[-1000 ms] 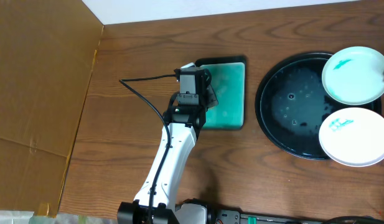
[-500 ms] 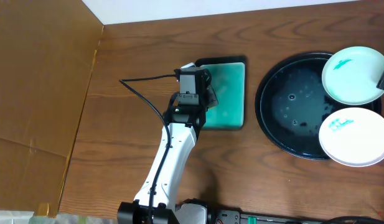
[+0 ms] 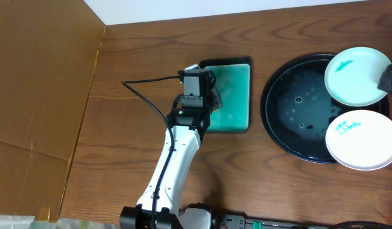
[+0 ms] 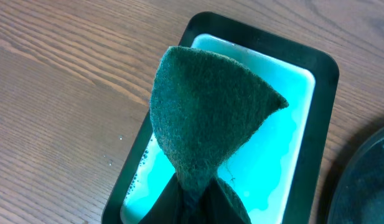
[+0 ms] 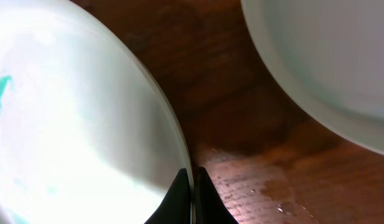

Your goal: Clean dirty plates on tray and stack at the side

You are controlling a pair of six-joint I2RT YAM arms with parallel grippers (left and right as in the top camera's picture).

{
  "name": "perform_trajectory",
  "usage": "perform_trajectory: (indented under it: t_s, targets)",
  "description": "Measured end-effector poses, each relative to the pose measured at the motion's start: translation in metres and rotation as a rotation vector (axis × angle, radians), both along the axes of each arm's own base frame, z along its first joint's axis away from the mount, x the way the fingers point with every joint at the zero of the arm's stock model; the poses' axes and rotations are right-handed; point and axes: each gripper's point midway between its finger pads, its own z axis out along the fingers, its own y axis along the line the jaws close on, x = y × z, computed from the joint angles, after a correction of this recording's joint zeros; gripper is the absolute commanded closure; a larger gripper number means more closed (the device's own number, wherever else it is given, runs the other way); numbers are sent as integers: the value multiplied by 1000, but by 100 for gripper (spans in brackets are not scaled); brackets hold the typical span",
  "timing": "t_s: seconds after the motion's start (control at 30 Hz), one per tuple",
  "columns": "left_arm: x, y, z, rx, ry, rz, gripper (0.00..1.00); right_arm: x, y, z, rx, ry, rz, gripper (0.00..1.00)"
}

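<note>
Two plates are in view, both on the far-right side of the table (image 3: 138, 57). The mint-green plate (image 3: 354, 76) lies over the upper right rim of the black tray (image 3: 291, 102), with a teal smear near its upper left. My right pincer (image 5: 193, 186) is at that plate's right edge. In the right wrist view its two fingertips are pinched together on the rim, so I record it as closed and gripping the mint-green plate. The white plate (image 3: 362, 141) lies just below it, over the tray's lower right rim, and also carries a teal mark. From the right wrist the two plates are near each other but apart, with a strip of wet wood between them. The mint-green plate is the closest thing to my grip.

My left pincer (image 4: 195, 202) is well apart from the tray, above the sponge tray (image 4: 317, 124). It is closed on the lower end of a dark green sponge (image 4: 207, 118), which fans out upward over the teal lining. The bare centre of the black tray is glossy with droplets. Brown cardboard (image 3: 37, 83) covers the table's left side.
</note>
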Motion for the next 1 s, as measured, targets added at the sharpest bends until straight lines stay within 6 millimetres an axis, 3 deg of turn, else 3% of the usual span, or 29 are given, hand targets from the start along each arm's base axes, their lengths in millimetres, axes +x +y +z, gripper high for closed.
perform_trajectory:
  t_s: [0.23, 0.37, 0.5, 0.73, 1.0]
  targets:
    - [0, 0, 0, 0, -2, 0, 93, 10, 38, 14, 140, -71, 181, 99]
    - [5, 0, 4, -24, -34, 25, 93, 11, 77, 32, 235, -126, 323, 99]
    - [14, -5, 11, -80, -86, 49, 93, -2, 115, 38, 265, -129, 485, 99]
    - [31, -47, 27, -277, -169, -91, 93, -20, 147, 33, 205, -118, 676, 99]
    - [35, -104, 20, -392, -152, -229, 93, -23, 147, 30, 167, -124, 737, 99]
